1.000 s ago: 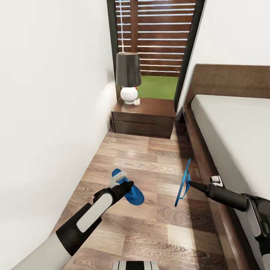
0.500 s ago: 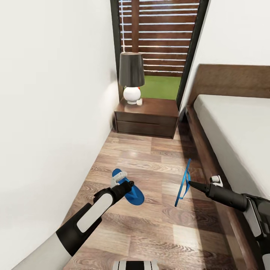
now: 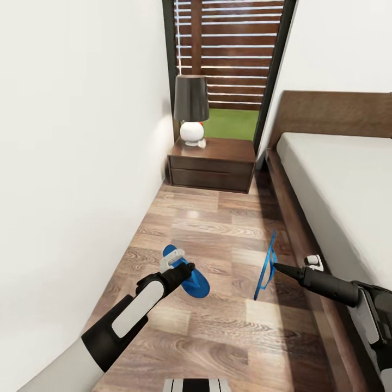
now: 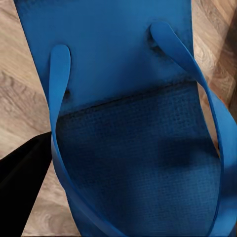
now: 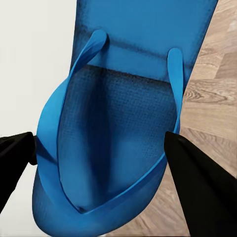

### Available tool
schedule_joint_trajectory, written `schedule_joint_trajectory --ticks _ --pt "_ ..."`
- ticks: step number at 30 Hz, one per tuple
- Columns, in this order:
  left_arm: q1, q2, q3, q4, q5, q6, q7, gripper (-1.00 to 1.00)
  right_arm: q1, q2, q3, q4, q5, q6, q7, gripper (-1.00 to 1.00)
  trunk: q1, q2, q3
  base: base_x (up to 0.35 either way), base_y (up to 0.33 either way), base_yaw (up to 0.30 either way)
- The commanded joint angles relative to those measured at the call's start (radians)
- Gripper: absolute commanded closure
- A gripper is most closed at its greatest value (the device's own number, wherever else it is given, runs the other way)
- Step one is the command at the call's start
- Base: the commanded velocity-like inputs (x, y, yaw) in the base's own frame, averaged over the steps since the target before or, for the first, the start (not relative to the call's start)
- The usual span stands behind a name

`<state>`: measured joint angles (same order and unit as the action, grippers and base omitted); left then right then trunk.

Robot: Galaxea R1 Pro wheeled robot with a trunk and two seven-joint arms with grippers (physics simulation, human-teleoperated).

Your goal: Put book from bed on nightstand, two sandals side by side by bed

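Two bright blue sandals are off the floor beside the bed (image 3: 343,179). My left gripper (image 3: 187,270) is shut on one sandal (image 3: 196,283), which lies roughly flat; up close its sole (image 4: 133,138) shows beside a black finger (image 4: 19,187). My right gripper (image 3: 274,266) is shut on the other sandal (image 3: 267,264), which hangs edge-on near the bed's dark frame (image 3: 291,218); its sole (image 5: 118,133) sits between my black fingers (image 5: 197,187). A dark two-drawer nightstand (image 3: 212,173) stands ahead at the bed's head. The book is out of view.
A black-shaded lamp with a white base (image 3: 191,103) stands on the nightstand. A white wall (image 3: 65,163) closes the left side of a narrow strip of plank floor (image 3: 218,228). Behind the nightstand is a dark-framed window with wooden slats (image 3: 234,54).
The whole view has shifted: the nightstand and lamp look smaller and farther off, so the camera has drawn back. Both arms and the held sandals keep their places in the picture.
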<state>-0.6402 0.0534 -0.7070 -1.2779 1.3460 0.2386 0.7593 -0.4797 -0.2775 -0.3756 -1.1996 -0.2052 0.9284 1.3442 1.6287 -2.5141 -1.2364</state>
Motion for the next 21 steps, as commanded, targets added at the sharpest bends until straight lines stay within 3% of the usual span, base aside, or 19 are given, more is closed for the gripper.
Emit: schedule_joint_trajectory --ticks 1,21 --pt "-0.001 0.001 -0.002 -0.001 0.002 0.002 0.006 1.00 0.000 0.000 0.000 0.000 -0.003 0.007 0.001 1.00 -0.001 0.000 -0.001 -0.342 0.000 0.000" --pt "-0.001 0.000 -0.002 -0.001 0.002 0.002 0.006 1.00 0.000 0.000 0.000 0.000 -0.003 0.007 0.001 1.00 -0.001 0.000 -0.001 -0.342 0.000 0.000"
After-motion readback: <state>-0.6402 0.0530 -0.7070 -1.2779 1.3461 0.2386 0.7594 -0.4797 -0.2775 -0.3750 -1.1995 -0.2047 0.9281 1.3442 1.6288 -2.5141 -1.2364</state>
